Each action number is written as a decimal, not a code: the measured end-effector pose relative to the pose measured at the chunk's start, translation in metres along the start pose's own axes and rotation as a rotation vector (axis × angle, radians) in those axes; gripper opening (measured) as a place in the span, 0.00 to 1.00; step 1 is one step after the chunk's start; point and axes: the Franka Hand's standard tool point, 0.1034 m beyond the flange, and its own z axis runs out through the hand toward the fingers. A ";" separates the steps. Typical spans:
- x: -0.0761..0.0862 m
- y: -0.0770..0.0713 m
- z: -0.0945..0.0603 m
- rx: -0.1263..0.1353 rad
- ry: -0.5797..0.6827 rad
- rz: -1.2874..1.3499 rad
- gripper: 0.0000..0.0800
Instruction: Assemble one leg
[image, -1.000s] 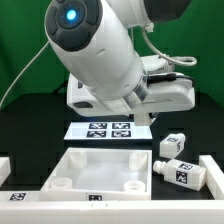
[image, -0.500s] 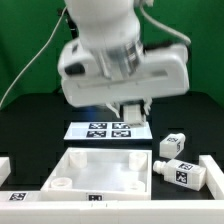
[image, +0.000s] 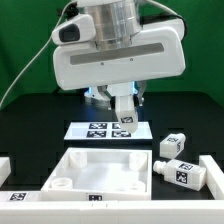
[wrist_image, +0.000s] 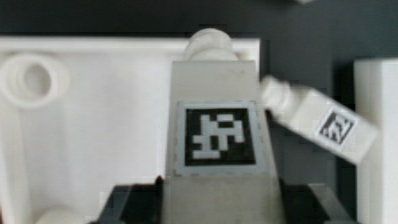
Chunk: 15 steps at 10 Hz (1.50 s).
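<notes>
My gripper (image: 124, 106) hangs from the arm above the back middle of the table, shut on a leg (image: 125, 120). The leg is a white peg with a black-and-white tag, held over the marker board (image: 90, 130). In the wrist view the held leg (wrist_image: 222, 120) fills the middle between my dark fingers (wrist_image: 134, 200), with my gripper (wrist_image: 222, 197) closed round its sides. The large white panel (image: 75, 160) with round corner sockets lies in front. It also shows in the wrist view (wrist_image: 89, 130), under the leg.
Two more tagged legs lie at the exterior view's right, one (image: 175, 143) behind the other (image: 186, 172). One leg (wrist_image: 324, 118) shows in the wrist view beside the panel. White parts sit at the left edge (image: 5, 165) and the right edge (image: 213, 165).
The arm has swung from a tilted pose to upright and squared up. The gripper with the leg has risen a little, hanging over the marker board.
</notes>
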 end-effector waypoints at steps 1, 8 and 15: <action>0.002 0.001 0.000 -0.007 0.065 -0.001 0.36; 0.031 0.010 -0.013 -0.067 0.453 -0.084 0.36; 0.073 -0.021 0.002 -0.055 0.496 -0.133 0.36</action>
